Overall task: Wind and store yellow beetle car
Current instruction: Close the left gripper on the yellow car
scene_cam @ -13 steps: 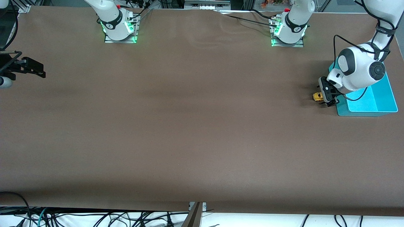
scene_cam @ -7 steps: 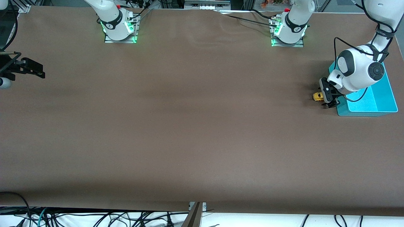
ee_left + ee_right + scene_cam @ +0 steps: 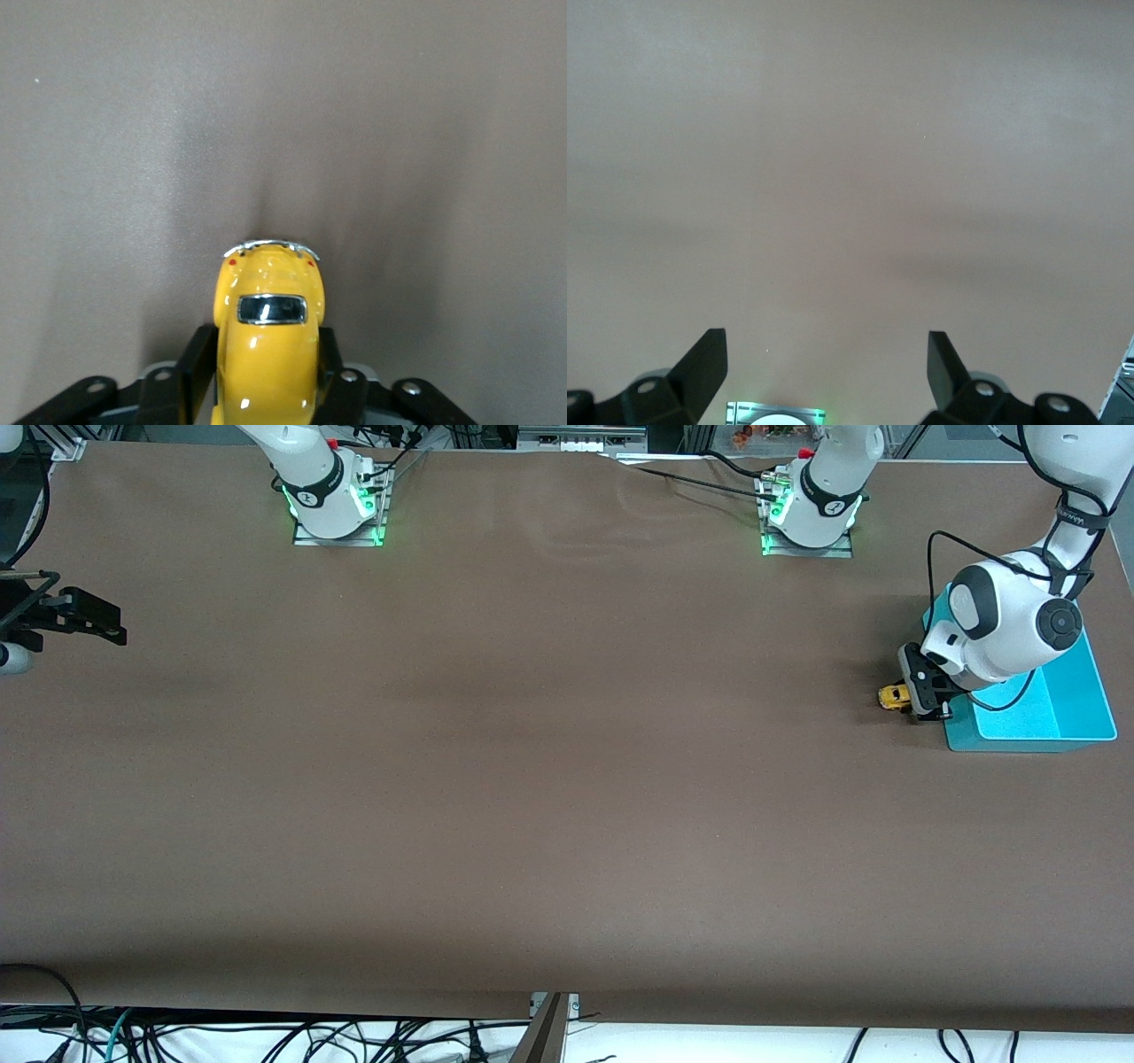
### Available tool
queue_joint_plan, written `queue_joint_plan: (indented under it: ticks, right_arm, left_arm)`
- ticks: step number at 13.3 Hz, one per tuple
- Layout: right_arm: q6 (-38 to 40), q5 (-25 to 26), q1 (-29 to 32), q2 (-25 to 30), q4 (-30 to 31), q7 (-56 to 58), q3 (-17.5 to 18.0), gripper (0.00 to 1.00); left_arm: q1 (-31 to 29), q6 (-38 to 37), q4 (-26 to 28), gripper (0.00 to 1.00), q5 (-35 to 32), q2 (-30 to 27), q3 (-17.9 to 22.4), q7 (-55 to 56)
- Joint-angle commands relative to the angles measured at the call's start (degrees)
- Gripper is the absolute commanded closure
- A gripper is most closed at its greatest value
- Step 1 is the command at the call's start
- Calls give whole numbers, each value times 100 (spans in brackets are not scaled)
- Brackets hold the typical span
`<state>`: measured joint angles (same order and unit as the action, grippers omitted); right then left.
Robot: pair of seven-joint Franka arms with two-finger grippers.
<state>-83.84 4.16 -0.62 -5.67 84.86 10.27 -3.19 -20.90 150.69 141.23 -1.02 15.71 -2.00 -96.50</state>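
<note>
The yellow beetle car (image 3: 893, 696) sits on the brown table at the left arm's end, right beside the teal bin (image 3: 1076, 700). My left gripper (image 3: 921, 698) is shut on the car's sides; in the left wrist view the car (image 3: 267, 341) fills the space between the black fingers (image 3: 197, 363), its rear window and chrome bumper pointing away from the wrist. My right gripper (image 3: 97, 622) hangs open and empty over the table's edge at the right arm's end; its wrist view shows the spread fingertips (image 3: 709, 354) over bare table.
The teal bin is an open tray, partly hidden by the left arm's wrist. Both arm bases (image 3: 337, 509) stand with green lights at the table's edge farthest from the front camera. Cables hang below the near edge.
The left wrist has barely moved in the front view; the car stays in the fingers at almost the same spot. The right arm has barely moved.
</note>
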Motion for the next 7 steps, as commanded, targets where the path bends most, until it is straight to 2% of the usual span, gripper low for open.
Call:
queue_joint_plan:
  ticks: [1, 2, 4, 7]
  right_arm:
    - [-45, -82, 53, 39, 48, -7, 29, 0]
    - [-45, -82, 70, 39, 48, -7, 29, 0]
    - [-45, -91, 71, 39, 48, -7, 29, 0]
    - [-45, -82, 53, 39, 48, -7, 29, 0]
  left_arm:
    - [-64, -196, -17, 100, -56, -278, -72, -106]
    - [-38, -372, -69, 100, 31, -383, -107, -80]
    - [24, -872, -227, 100, 679, -515, -317, -62]
    - [59, -1864, -640, 100, 849, -753, -494, 191]
